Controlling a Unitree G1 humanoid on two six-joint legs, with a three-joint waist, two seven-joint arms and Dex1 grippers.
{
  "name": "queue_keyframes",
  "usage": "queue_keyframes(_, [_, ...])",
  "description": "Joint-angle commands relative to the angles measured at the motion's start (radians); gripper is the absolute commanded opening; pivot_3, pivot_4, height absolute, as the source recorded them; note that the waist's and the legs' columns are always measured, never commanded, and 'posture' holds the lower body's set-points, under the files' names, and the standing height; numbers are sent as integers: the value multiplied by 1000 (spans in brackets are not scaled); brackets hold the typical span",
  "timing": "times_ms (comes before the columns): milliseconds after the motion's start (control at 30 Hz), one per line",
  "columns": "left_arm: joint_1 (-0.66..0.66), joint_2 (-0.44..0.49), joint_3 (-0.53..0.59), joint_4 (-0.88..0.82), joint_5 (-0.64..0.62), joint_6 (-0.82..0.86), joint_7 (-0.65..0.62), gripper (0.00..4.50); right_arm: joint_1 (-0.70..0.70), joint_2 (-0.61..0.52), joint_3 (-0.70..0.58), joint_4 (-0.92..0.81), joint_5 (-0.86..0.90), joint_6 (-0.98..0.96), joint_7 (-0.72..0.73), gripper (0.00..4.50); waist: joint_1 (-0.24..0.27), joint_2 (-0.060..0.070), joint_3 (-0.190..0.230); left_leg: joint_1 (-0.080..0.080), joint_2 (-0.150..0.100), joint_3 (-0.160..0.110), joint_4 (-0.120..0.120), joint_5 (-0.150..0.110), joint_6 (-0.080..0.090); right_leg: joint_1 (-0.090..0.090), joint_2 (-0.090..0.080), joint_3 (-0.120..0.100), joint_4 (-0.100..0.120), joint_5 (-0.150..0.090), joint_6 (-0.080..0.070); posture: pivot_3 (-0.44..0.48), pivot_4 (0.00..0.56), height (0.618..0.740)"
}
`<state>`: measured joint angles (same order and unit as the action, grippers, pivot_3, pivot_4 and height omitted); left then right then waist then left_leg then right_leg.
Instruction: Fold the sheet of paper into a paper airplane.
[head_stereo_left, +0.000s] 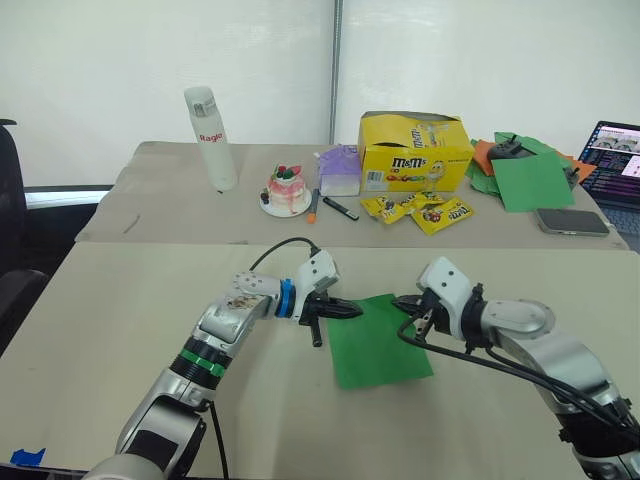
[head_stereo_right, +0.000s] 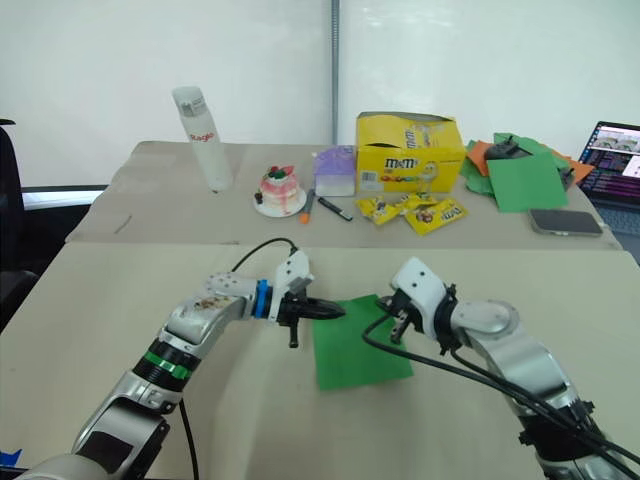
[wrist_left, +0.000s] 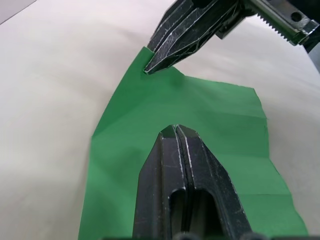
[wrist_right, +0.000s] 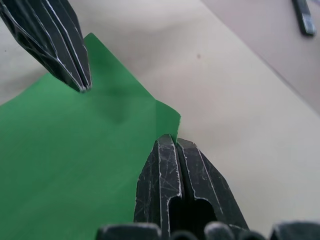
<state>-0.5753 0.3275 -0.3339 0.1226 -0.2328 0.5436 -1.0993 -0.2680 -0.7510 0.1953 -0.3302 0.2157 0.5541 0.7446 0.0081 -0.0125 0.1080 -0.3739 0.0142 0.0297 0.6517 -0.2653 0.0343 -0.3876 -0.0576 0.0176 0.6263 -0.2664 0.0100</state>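
Observation:
The sheet of paper (head_stereo_left: 378, 342) is bright green and lies flat on the near table, with faint creases. My left gripper (head_stereo_left: 352, 312) is shut, its tip resting on the sheet's far left part (wrist_left: 176, 129), with nothing held between the fingers. My right gripper (head_stereo_left: 405, 302) is also shut, and its tip (wrist_right: 171, 139) touches the sheet's far right corner. That corner is bent up slightly against the fingertips. The paper is caught between them. The two tips sit a short way apart along the sheet's far edge.
The far table holds a white bottle (head_stereo_left: 212, 138), a small cake (head_stereo_left: 286, 190), a yellow candy box (head_stereo_left: 413, 152), candy packets (head_stereo_left: 432, 210), a pile of green and orange sheets (head_stereo_left: 520, 172), a phone (head_stereo_left: 572, 221) and a laptop (head_stereo_left: 615, 160). A black cable (head_stereo_left: 440, 350) crosses beside the sheet's right edge.

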Motion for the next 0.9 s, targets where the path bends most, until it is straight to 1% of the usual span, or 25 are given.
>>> queue_keyframes(33, [17, -1, -18, -7, 17, -9, 24, 0, -14, -20, 33, 16, -73, -132, 42, 23, 1, 0, 0, 0, 0, 0, 0, 0, 0, 0, 0, 0, 0, 0, 0, 0, 150, 738])
queue_keyframes(167, [38, 0, -31, -1, 23, -1, 34, 0, 9, -24, 59, 33, -143, -219, 47, 23, 3, 0, 0, 0, 0, 0, 0, 0, 0, 0, 0, 0, 0, 0, 0, 0, 150, 738])
queue_keyframes(400, [58, 12, -32, -15, 25, 15, 39, 0, 105, 7, 68, -21, -207, -271, 13, 23, 3, 0, 0, 0, 0, 0, 0, 0, 0, 0, -1, 0, 1, 0, 0, 0, 150, 738])
queue_keyframes(533, [55, 15, -24, -7, 21, 11, 40, 0, 145, 25, 130, -22, -306, -328, -15, 23, 3, 0, 0, 1, 0, 0, 0, 0, 0, 0, -1, 0, 1, 0, 0, 0, 150, 738])
queue_keyframes(733, [10, -13, 19, 13, -15, 19, 42, 0, 159, 43, 153, -1, -378, -382, -29, 23, 2, 0, 0, 1, 0, 0, 0, 0, 0, 0, 0, 0, 1, 0, 0, 0, 150, 738])
queue_keyframes(900, [-31, -58, 10, 60, 3, -3, 74, 0, 172, 47, 146, -3, -400, -389, -25, 23, 2, 0, 0, 1, 0, 0, 1, 0, 0, 1, 0, 0, 1, 0, 0, 0, 150, 738])
